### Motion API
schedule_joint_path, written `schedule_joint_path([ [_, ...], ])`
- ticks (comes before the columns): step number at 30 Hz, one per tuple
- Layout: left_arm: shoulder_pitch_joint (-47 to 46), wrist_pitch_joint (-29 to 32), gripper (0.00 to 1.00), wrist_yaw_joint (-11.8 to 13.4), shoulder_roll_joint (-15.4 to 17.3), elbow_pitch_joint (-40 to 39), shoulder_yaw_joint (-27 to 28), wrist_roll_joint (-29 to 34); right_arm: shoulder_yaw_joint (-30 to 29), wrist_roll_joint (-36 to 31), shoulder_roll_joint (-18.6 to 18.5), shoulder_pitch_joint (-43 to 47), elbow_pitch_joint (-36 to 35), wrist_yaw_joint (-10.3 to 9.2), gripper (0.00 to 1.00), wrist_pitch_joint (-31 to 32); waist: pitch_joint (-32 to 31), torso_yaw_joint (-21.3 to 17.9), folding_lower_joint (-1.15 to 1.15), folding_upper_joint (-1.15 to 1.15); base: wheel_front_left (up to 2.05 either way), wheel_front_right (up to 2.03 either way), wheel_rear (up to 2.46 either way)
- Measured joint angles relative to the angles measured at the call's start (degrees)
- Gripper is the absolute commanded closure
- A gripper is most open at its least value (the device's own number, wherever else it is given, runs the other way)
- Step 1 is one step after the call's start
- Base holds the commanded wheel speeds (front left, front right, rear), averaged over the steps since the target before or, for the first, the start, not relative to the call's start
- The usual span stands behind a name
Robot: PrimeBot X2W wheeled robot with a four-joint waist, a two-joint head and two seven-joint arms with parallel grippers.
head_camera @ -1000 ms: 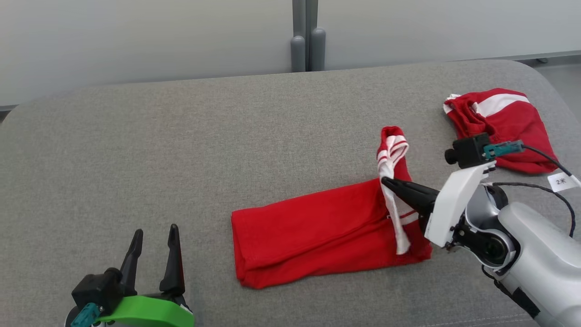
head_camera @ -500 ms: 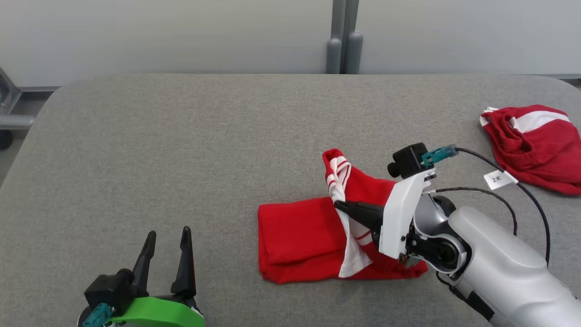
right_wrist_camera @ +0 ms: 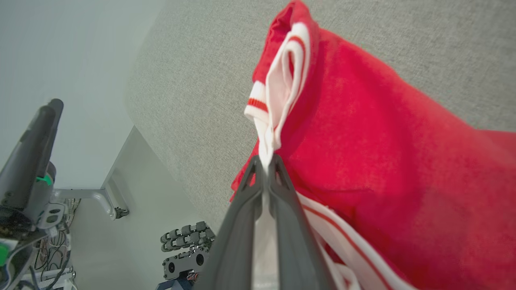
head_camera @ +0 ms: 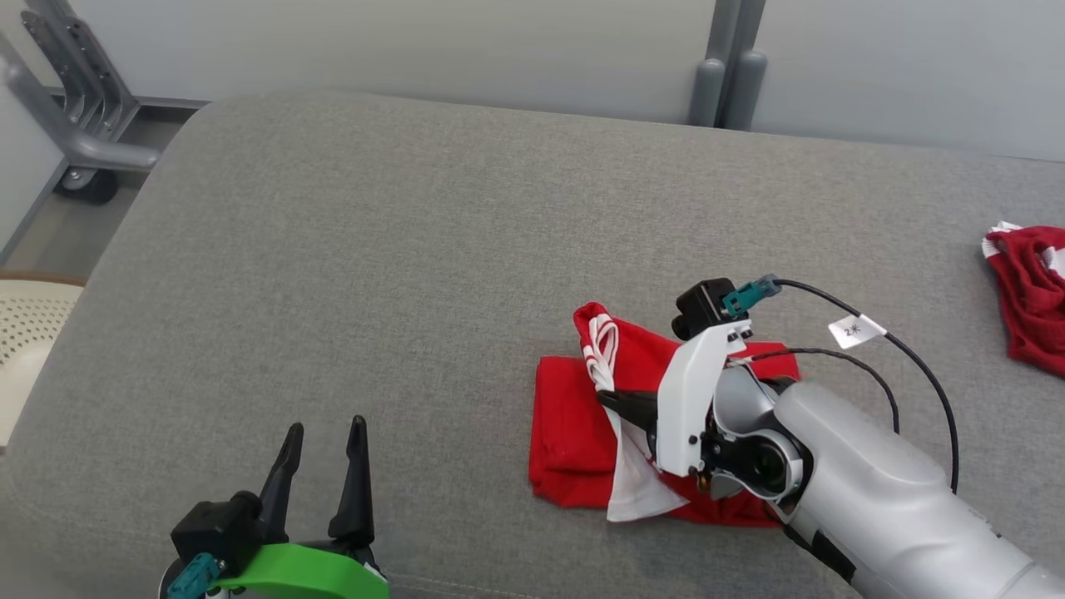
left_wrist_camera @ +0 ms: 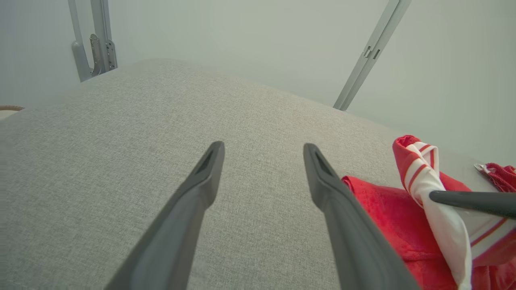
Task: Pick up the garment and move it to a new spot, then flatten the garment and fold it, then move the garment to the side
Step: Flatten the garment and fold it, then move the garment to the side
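Pinching the white, red-striped band (right_wrist_camera: 282, 80) of the red garment (head_camera: 574, 433) between its closed fingers, the right hand (head_camera: 606, 397) is holding that edge lifted above the rest of the cloth. The garment is lying on the grey bench (head_camera: 374, 249), right of the middle and towards the near edge. It is doubled into a short block, and a loop of the band is standing up at its far side. In the right wrist view the two dark fingers are pressing together on a white strip of cloth, and red fabric is spreading out to the right of them. The left hand (head_camera: 326, 426) is hovering at the lower left, well apart from the garment, its fingers spread and gripping nothing. A second red garment (head_camera: 1032, 308) is lying at the bench's right edge, well apart from the first.
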Motion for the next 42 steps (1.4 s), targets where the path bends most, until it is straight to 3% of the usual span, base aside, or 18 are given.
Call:
schedule_joint_path([
  [5,-0.43,0.01,0.00,-0.16,-0.11,0.44,-0.09,-0.34,1.11,-2.04,1.14,-1.42,3.49,-1.08,1.00,0.24,0.69,1.97,0.00,0.00,0.00,0.00,0.00],
  [8,-0.43,0.00,0.00,-0.16,-0.14,0.49,0.13,-0.40,1.87,-3.53,1.44,-2.37,4.61,-1.41,0.72,0.23,0.88,2.54,0.00,0.00,0.00,0.00,0.00],
  [12,-0.43,0.01,0.00,-0.16,-0.14,0.52,0.36,-0.41,1.88,-3.58,2.68,-3.35,6.39,-1.41,0.62,0.14,1.01,2.95,0.00,0.00,0.00,0.00,0.00],
  [13,-0.43,0.00,0.00,-0.16,-0.15,0.53,0.41,-0.41,1.86,-3.56,3.10,-3.36,6.75,-1.41,0.09,0.01,0.99,2.96,0.00,0.00,0.00,0.00,0.00],
  [14,-0.43,0.00,0.00,-0.16,-0.15,0.56,0.46,-0.41,1.86,-3.50,3.55,-3.36,7.08,-1.41,0.09,-0.14,0.98,2.95,0.00,0.00,0.00,0.00,0.00],
  [15,-0.43,0.00,0.00,-0.16,-0.15,0.60,0.52,-0.41,1.86,-3.48,3.93,-3.37,7.24,-1.40,0.00,-0.34,0.96,2.93,0.00,0.00,0.00,0.00,0.00],
  [21,-0.43,0.00,0.00,-0.15,-0.23,0.58,1.85,-0.41,1.99,-3.36,6.23,-5.45,7.48,0.65,0.00,-0.87,0.69,1.92,0.00,0.00,0.00,0.00,0.00],
  [28,-0.42,0.00,0.00,-0.14,-0.25,0.46,2.30,-0.32,-1.72,-2.42,5.39,-8.64,6.60,2.15,0.00,-4.38,-0.07,-0.18,0.00,0.00,0.00,0.00,0.00],
  [36,-0.24,0.01,0.00,-0.13,-0.27,0.36,2.92,-0.13,-6.44,-1.75,-2.19,-9.18,7.83,2.60,0.00,-8.01,-1.63,-3.13,0.00,0.00,0.00,0.00,0.00],
  [42,0.52,0.01,0.00,-0.13,-0.27,0.00,3.02,0.14,-7.16,0.45,-5.97,-2.89,9.62,2.82,0.00,-8.25,-2.50,-6.24,0.00,0.00,0.00,0.00,0.00],
])
